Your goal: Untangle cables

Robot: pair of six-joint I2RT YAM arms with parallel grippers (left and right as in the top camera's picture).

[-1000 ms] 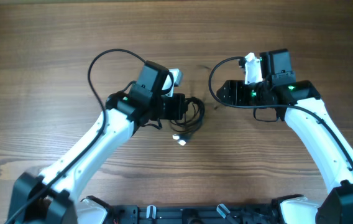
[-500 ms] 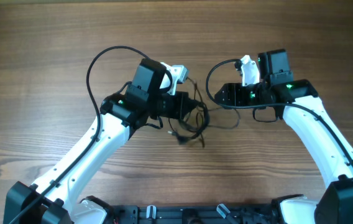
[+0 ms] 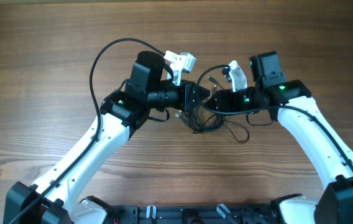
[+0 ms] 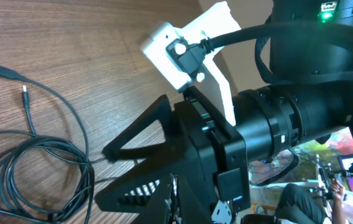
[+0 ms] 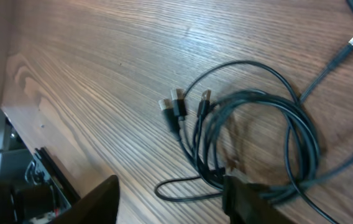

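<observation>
The cables (image 3: pixel 210 121) are a tangle of thin black cords lying on the wooden table between my two grippers, with one loop trailing to the right (image 3: pixel 242 134). My left gripper (image 3: pixel 192 102) sits at the tangle's left edge and looks shut, with no strands in its jaws. In the left wrist view the cables (image 4: pixel 40 168) lie at the left and the right gripper (image 4: pixel 164 143) fills the middle. My right gripper (image 3: pixel 214 99) faces the left one. In the right wrist view it (image 5: pixel 170 183) is open, and its right finger is above the cables (image 5: pixel 251 137), whose plug ends fan out leftward.
The left arm's thick black wire (image 3: pixel 102 62) arcs over the table behind it. A black rail (image 3: pixel 183 214) runs along the table's front edge. The right wrist view shows the table's edge (image 5: pixel 9 93) at the left.
My left gripper has moved right and back, and the cables have shifted right too. My right gripper has moved left, so both grippers now nearly meet over the tangle.
</observation>
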